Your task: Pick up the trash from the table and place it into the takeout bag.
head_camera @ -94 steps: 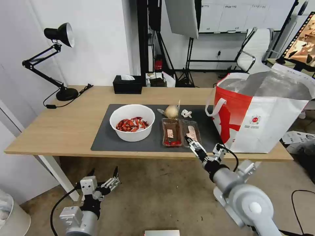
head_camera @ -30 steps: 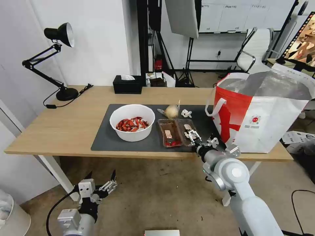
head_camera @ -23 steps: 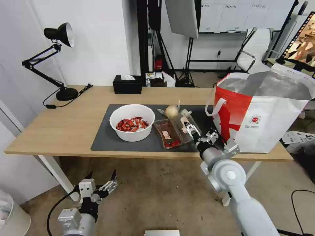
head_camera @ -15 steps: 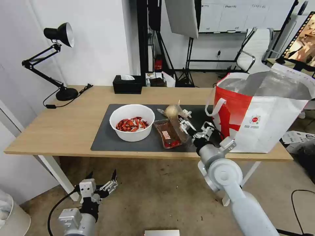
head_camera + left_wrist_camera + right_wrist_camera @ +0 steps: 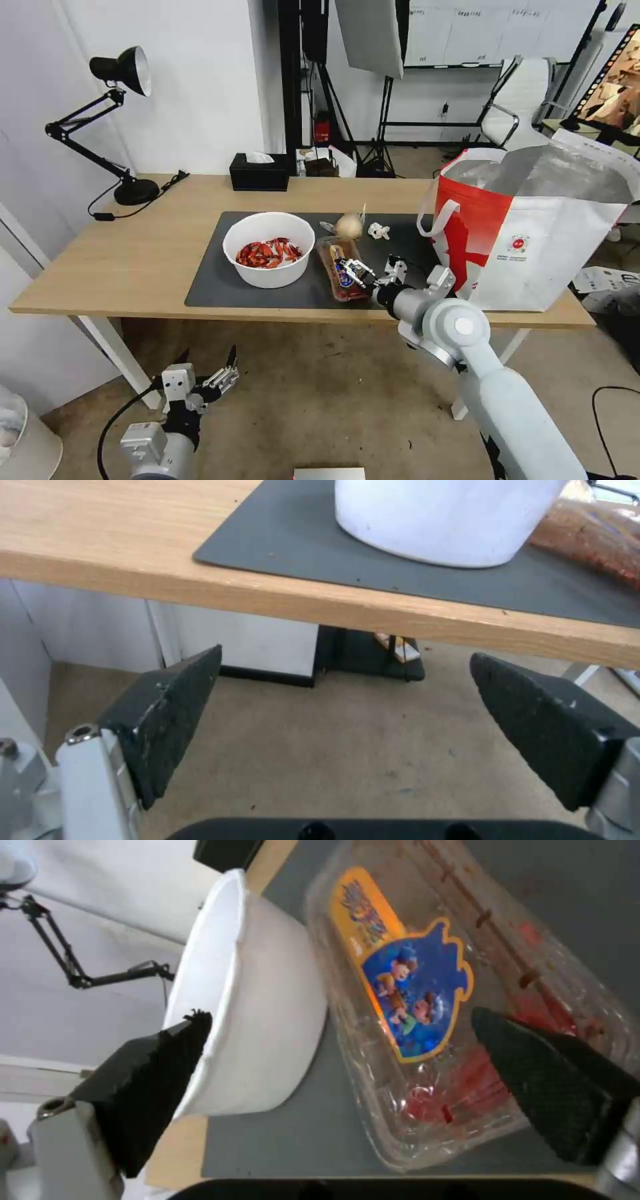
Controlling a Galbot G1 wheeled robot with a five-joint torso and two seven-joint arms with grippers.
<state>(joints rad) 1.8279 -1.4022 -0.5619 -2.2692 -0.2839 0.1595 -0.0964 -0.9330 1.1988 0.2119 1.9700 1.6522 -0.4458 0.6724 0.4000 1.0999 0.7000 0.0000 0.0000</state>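
Head view puts the left gripper nearest, hanging low over the floor in front of the long light-wood table with white legs, its black fingers spread wide with nothing between them; in the left wrist view those fingers frame bare floor under the table's front edge. Beyond that edge the right gripper reaches in over the large dark grey rectangular mat and sits at the clear plastic clamshell tray with red residue, which lies folded shut on the mat just right of the white round bowl of red shell scraps. In the right wrist view the right gripper's black fingers stand released, well apart, with the tray lying between them on the mat; its lid shows a yellow and blue cartoon label, and the bowl's white wall stands close beside it. Farther back on the mat rest the tan roundish ball and, just to its right, the small white crumpled wad. At the table's right end stands the large boxy white-and-red takeout bag with silver foil lining, mouth open upward. Farthest, at the table's back edge, sit a black tissue box and a black desk lamp.
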